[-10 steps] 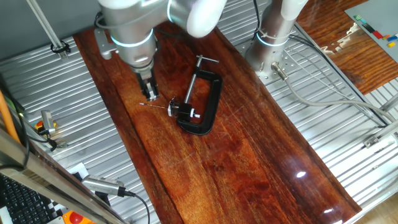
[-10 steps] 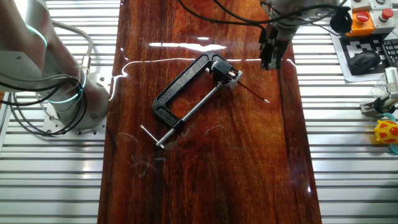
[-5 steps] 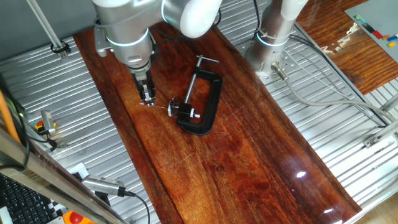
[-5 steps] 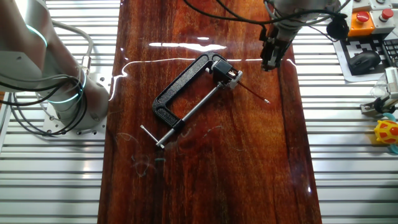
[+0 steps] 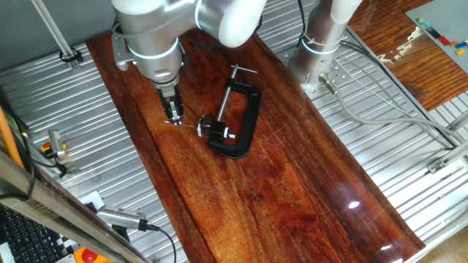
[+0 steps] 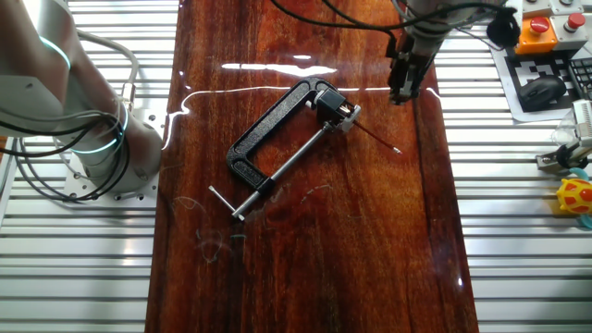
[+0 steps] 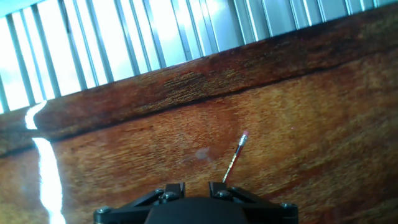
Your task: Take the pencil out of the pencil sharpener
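The pencil (image 5: 183, 125) is a thin dark stick lying on the wooden board, its one end in the small black pencil sharpener (image 5: 213, 130) with silvery bits. Both also show in the other fixed view, the pencil (image 6: 377, 137) and the sharpener (image 6: 340, 113). My gripper (image 5: 174, 115) hangs well above the pencil's free end, fingers pointing down; it also shows in the other fixed view (image 6: 401, 92). In the hand view the pencil (image 7: 234, 157) runs up from beside my right finger (image 7: 218, 187), not between the fingers. The fingers stand a narrow gap apart, holding nothing.
A big black C-shaped clamp (image 5: 246, 117) with a silver screw rod (image 5: 227, 95) lies beside the sharpener; it also shows in the other fixed view (image 6: 268, 129). The board's edge and ribbed metal table (image 7: 124, 37) are close beyond the pencil. A second robot base (image 5: 322, 44) stands behind.
My gripper has shifted a little sideways, then stayed almost still. The pencil, sharpener and clamp have not moved.
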You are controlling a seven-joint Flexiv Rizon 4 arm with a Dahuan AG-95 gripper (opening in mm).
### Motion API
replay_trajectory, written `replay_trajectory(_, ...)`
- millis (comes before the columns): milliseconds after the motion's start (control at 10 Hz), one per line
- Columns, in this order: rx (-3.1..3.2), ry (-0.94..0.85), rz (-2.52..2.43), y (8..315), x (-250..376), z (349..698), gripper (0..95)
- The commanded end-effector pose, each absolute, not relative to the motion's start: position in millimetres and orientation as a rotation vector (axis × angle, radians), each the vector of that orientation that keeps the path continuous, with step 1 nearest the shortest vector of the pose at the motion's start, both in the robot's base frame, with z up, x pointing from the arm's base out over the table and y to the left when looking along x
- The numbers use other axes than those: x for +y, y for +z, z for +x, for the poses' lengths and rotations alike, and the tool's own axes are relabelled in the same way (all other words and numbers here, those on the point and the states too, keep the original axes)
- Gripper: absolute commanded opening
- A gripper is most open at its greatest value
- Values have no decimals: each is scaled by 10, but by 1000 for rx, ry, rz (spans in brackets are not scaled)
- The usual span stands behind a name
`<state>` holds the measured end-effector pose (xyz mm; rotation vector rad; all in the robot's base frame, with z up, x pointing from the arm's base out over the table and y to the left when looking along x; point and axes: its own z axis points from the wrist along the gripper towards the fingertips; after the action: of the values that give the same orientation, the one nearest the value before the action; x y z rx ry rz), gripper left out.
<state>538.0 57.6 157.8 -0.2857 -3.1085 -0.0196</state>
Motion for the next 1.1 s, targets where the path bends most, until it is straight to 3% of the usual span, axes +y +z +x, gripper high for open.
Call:
replay_trajectory(100, -3109, -29, -290, 1583, 578, 5381, 190)
replay_trajectory(1100, -3087, -53, -290, 1583, 578, 5381, 190)
